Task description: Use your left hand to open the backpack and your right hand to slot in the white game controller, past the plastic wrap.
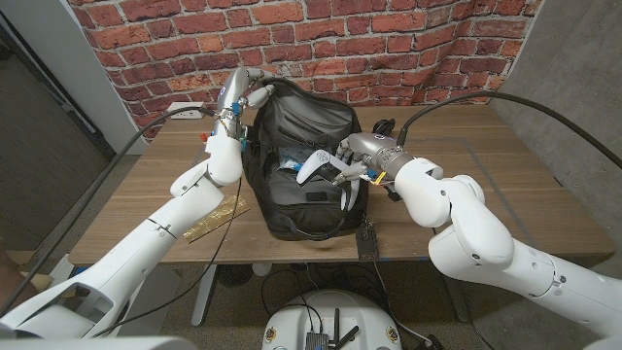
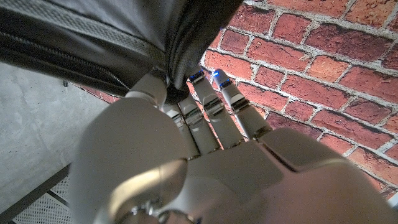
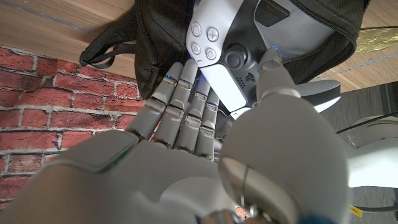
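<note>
With the backpack (image 1: 303, 146) pinched open by the left robot hand (image 1: 245, 95), the controller (image 1: 313, 166) clasped in the right robot hand (image 1: 362, 165) should be angled past the plastic wrap (image 1: 288, 157).

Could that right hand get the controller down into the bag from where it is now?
Probably yes: the left hand holds the backpack open, and the right hand already has the controller at the mouth.
</note>
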Available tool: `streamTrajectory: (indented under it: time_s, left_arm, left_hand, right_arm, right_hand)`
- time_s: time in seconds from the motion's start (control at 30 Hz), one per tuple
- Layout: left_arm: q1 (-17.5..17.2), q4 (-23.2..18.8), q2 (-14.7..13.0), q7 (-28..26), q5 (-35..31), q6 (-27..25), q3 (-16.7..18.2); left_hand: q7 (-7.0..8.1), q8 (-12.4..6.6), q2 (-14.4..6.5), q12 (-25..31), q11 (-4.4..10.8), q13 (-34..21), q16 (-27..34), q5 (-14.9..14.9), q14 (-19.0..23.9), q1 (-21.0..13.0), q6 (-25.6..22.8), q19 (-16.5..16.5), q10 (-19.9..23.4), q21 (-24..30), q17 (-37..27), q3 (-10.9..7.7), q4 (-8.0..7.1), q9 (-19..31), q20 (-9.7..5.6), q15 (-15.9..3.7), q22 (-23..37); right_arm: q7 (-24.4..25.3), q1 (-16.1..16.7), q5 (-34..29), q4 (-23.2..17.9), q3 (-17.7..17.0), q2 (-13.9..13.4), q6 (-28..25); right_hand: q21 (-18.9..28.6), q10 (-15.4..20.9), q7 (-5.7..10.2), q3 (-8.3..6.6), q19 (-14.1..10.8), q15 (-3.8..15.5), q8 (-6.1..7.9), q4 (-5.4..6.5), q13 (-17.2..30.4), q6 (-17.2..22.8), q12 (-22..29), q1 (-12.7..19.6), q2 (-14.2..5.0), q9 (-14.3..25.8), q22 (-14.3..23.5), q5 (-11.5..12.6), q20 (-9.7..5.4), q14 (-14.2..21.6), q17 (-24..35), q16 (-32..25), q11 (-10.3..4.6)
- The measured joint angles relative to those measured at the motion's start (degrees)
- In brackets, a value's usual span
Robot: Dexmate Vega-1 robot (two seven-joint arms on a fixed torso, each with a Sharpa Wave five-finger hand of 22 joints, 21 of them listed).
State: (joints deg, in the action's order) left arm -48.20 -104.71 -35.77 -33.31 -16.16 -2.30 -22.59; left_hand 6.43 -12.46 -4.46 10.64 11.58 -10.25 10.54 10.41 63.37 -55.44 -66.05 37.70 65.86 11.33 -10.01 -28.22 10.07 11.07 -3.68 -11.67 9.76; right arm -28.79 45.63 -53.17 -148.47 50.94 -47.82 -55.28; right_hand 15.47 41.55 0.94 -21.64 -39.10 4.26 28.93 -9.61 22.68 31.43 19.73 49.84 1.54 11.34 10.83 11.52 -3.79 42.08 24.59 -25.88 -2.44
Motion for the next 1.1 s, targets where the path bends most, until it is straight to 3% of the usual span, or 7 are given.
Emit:
streamTrajectory:
  time_s: [0.6, 1.1]
  left_arm:
    - [-0.48, 0.14, 0.91, -0.87, 0.99, -0.29, 0.11]
    - [-0.92, -2.06, 2.58, -1.3, 3.31, -4.69, 1.1]
  left_hand:
    - [-0.12, 0.08, 0.09, -0.03, 0.01, 0.01, 0.0, 0.0, 0.61, -0.08, -0.13, 0.0, -0.02, 0.0, 0.01, 0.0, 0.0, -0.02, 0.0, -0.4, 0.0]
    - [-1.14, 0.32, 0.23, 0.42, -0.3, -0.04, 0.5, 0.0, 2.25, -0.56, -0.76, 1.23, 1.17, 0.33, 0.01, 0.0, 0.0, 0.01, 0.01, -1.02, 0.0]
  right_arm:
    - [-2.35, 1.33, -1.67, 3.79, -3.17, 5.34, 7.0]
    - [-2.55, 1.44, -1.81, 6.69, -4.34, 8.81, 11.75]
  right_hand:
    - [0.0, 0.0, 0.01, 0.0, 0.0, 0.13, 0.14, 0.01, 0.02, -0.01, -0.23, 0.0, 0.0, -0.03, -0.01, 0.0, 0.0, 0.14, -0.01, 0.39, -0.01]
    - [0.0, 0.0, -0.2, 0.04, 0.0, 0.33, 0.08, 0.0, 1.26, 0.2, -0.22, 0.0, 0.0, -0.03, -0.02, 0.0, 0.0, 0.34, 0.28, 0.45, -0.02]
